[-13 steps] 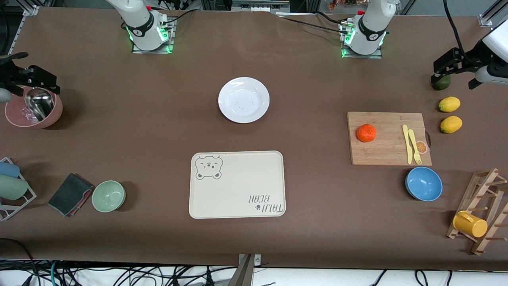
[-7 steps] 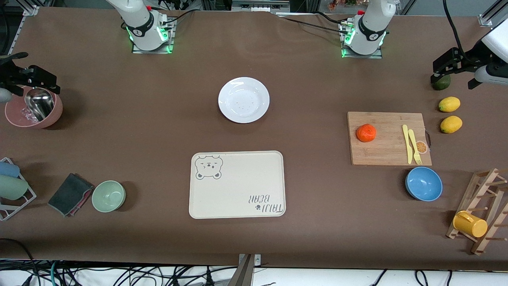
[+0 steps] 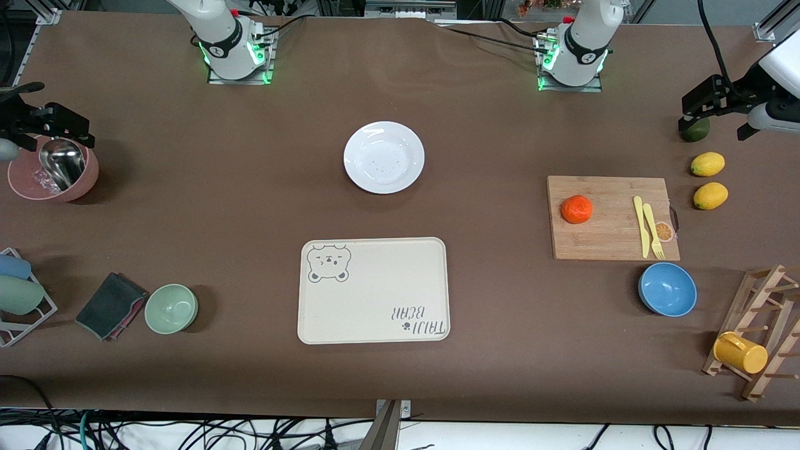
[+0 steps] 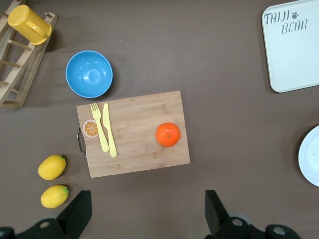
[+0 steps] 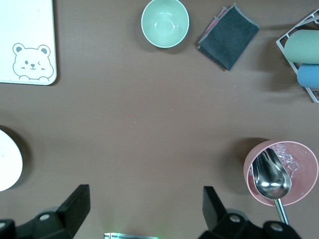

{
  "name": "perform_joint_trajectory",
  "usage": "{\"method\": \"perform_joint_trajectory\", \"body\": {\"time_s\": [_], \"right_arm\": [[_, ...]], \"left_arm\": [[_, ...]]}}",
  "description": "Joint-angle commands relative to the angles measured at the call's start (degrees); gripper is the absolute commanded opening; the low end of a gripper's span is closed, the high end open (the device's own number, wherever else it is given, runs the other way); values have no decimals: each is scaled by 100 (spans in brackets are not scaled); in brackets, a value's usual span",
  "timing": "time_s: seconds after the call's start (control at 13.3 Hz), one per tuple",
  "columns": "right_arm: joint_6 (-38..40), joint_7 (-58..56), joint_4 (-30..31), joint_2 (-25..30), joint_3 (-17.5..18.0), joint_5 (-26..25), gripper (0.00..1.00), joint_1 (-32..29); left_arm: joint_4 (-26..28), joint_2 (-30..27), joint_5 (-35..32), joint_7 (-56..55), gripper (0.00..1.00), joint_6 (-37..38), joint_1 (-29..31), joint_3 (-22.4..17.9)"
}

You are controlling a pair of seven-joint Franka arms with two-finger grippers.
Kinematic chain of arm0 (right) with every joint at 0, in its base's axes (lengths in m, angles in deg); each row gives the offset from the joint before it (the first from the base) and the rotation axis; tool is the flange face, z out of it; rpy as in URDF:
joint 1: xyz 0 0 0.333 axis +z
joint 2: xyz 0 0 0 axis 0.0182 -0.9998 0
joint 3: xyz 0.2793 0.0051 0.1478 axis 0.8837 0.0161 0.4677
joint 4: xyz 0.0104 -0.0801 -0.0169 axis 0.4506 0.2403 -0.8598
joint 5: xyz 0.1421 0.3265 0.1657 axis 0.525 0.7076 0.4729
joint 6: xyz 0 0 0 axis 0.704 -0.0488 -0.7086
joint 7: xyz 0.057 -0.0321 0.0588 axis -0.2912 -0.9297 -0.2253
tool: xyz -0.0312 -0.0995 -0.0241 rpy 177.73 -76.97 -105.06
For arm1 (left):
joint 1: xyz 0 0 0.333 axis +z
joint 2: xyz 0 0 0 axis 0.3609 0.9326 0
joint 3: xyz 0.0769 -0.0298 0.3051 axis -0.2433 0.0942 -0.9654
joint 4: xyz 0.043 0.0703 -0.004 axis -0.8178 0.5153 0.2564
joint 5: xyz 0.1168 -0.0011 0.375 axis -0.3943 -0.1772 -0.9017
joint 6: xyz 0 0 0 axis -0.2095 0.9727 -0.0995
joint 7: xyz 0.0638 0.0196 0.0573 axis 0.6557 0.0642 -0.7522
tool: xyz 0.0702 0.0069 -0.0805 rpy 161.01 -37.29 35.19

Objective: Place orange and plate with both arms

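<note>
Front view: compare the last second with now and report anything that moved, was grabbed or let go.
Nothing visibly changed. The orange lies on the cutting board, the plate on the table above the bear tray. The left gripper hangs open over the dark green fruit, the right gripper open over the pink bowl; neither holds anything.

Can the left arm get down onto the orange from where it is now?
Probably yes: the left gripper is open, and the orange sits alone on the cutting board, apart from the yellow knife and fork and the orange slice.
</note>
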Motion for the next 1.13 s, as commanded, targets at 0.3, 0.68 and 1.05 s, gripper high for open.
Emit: {"method": "perform_joint_trajectory", "body": {"time_s": [0.3, 0.68, 1.05], "right_arm": [[55, -29, 38, 58, -11, 45, 100, 6], [55, -38, 38, 58, -20, 45, 100, 6], [64, -38, 38, 58, -20, 45, 100, 6]], "left_arm": [[-174, 61, 89, 38, 100, 152, 28, -6], [-165, 69, 89, 38, 100, 222, 28, -6], [-148, 69, 80, 47, 100, 257, 37, -6]]}}
